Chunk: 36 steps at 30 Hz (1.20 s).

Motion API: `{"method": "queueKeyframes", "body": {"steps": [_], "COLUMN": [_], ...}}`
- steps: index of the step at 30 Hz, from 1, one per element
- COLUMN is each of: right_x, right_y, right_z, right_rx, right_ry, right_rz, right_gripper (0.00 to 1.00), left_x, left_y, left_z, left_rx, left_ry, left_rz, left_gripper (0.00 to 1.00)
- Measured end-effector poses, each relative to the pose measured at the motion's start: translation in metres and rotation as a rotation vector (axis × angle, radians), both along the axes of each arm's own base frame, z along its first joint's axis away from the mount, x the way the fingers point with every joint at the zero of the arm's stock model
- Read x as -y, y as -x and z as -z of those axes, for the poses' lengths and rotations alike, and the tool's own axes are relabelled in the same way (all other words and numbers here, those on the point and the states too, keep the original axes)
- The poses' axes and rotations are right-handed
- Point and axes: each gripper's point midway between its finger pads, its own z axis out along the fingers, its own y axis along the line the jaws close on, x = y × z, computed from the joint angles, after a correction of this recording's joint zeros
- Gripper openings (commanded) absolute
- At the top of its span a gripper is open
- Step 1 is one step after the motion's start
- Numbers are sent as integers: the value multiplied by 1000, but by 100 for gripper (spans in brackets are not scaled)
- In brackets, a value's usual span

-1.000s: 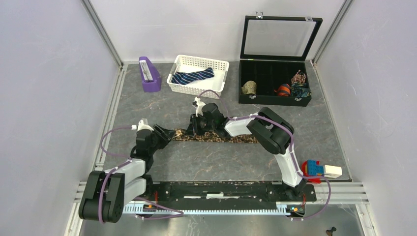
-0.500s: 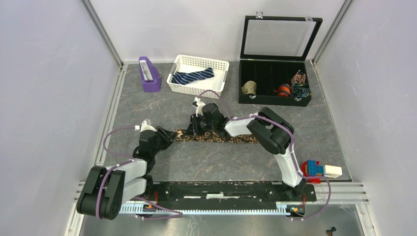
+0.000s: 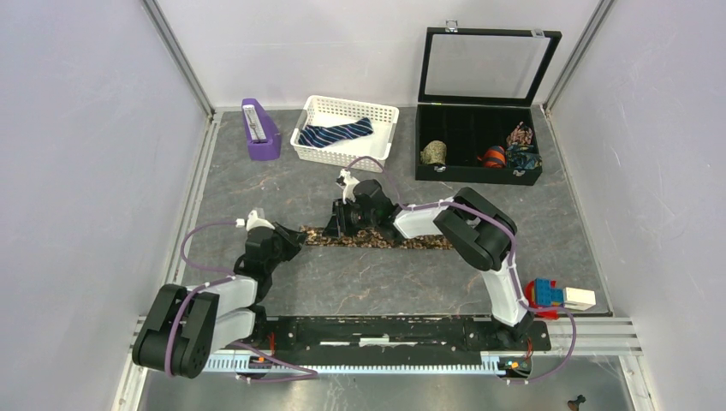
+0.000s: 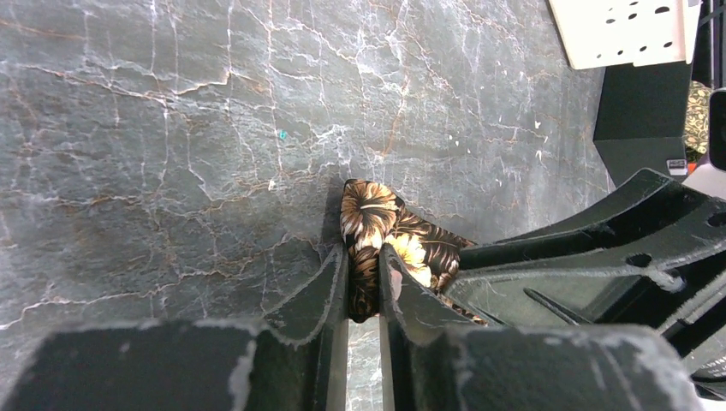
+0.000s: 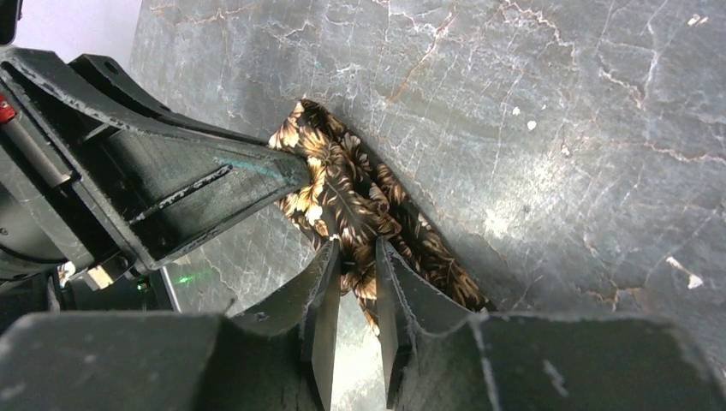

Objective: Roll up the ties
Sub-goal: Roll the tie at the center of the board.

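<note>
Grey marbled desk [image 4: 171, 128] fills both wrist views. From above, the arms hide the left end of the brown tie [image 3: 385, 240], stretched across mid-desk, and we cannot make out any grip. Up close, the left fingers [image 4: 336, 274] pinch its folded tip and the right fingers [image 5: 325, 274] sit slightly parted over the cloth just beside. Only the top view shows the navy tie [image 3: 336, 134] in the basket [image 3: 338, 154] near the far edge.

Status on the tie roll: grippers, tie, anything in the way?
Left gripper shut on end of brown floral fabric tie; right gripper slightly open at it alongside. Tie stretched flat, unrolled. Nothing seen blocking.
</note>
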Motion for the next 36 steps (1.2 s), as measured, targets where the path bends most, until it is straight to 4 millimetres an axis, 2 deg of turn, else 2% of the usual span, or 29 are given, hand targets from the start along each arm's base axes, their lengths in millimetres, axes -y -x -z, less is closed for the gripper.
{"method": "queueKeyframes", "body": {"steps": [4, 8, 15, 19, 22, 26, 33, 36], "right_x": [4, 9, 13, 10, 0, -10, -19, -23], "right_y": [6, 12, 10, 9, 8, 5, 4, 4], "right_z": [-7, -19, -45, -48, -51, -44, -14, -8], "right_rx": [-7, 0, 59, 68, 76, 72, 28, 16], "right_ry": [-1, -9, -29, -37, -50, -54, -31, -33], "right_rz": [-9, -24, -13, -9, -12, -13, -9, -11], "right_gripper": [45, 49, 39, 36, 34, 33, 32, 31], "left_x": [1, 1, 1, 1, 2, 3, 5, 6], "left_y": [-1, -1, -3, -3, -2, 0, 1, 2], "left_z": [-1, -2, -11, -18, -23, -25, -33, -36], "left_rx": [8, 17, 60, 88, 103, 105, 111, 113], "left_ry": [-2, -21, -45, -60, -64, -74, -95, -111], "left_rz": [4, 16, 35, 47, 56, 68, 90, 103], "left_gripper": [7, 2, 2, 2, 2, 2, 2, 2]}}
